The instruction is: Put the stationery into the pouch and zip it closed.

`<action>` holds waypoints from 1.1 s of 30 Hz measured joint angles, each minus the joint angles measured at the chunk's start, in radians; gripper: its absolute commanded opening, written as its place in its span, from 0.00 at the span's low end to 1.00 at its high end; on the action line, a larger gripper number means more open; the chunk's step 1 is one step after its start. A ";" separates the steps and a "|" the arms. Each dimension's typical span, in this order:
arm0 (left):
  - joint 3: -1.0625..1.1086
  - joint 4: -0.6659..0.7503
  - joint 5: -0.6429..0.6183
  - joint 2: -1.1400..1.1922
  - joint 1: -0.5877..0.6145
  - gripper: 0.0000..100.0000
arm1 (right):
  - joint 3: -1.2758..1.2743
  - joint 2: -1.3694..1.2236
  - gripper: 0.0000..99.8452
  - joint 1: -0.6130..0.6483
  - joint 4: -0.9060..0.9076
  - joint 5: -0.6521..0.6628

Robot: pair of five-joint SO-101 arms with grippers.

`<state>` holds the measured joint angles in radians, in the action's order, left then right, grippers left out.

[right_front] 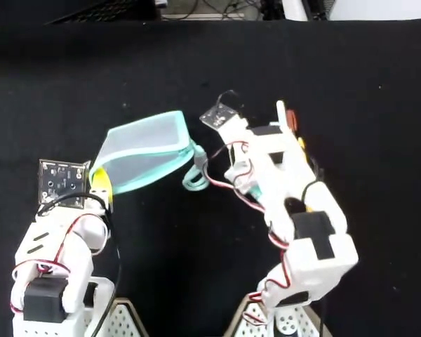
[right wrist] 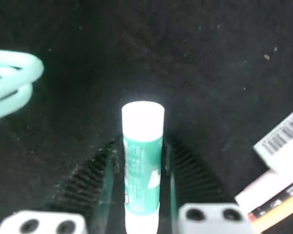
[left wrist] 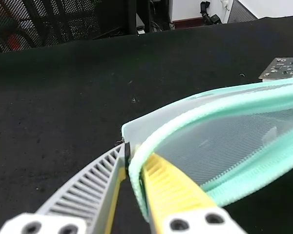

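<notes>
Fingers [right wrist: 193, 173] of the right gripper [right wrist: 142, 146] straddle the glue stick [right wrist: 142, 168] lengthwise, white cap pointing beyond their tips, at the high view's centre; the left gripper [left wrist: 135, 155] pinches the pouch [right_front: 144, 151] corner, centre-left.

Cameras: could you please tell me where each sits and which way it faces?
High view: above the table, looking down on both arms and the pouch.
Left wrist view: on that wrist, along the left hand, shut on the pouch's edge.
Right wrist view: on that wrist, along the right hand, open around a glue stick.
Shared: the pouch, high and left.
</notes>
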<state>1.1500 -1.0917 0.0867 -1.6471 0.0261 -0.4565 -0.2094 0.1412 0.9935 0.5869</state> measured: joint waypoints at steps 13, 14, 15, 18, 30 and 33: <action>0.000 0.000 0.000 0.000 0.000 0.03 | 0.147 -0.101 0.02 -0.071 0.152 -0.006; 0.000 0.000 0.000 0.000 0.000 0.03 | 0.141 -0.095 0.02 -0.071 0.152 -0.017; 0.000 0.000 0.000 0.000 0.000 0.03 | 0.137 -0.092 0.02 -0.071 0.152 -0.023; 0.000 0.000 0.000 0.000 0.000 0.03 | 0.127 -0.086 0.07 -0.071 0.181 -0.028; 0.000 0.000 0.000 0.000 0.000 0.03 | 0.109 -0.064 0.14 -0.069 0.222 -0.029; 0.000 0.000 0.000 0.000 0.000 0.03 | 0.083 -0.025 0.15 -0.069 0.196 -0.029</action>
<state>1.1500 -1.0917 0.0867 -1.6471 0.0261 -0.3736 -0.2340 0.0721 1.1899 0.5577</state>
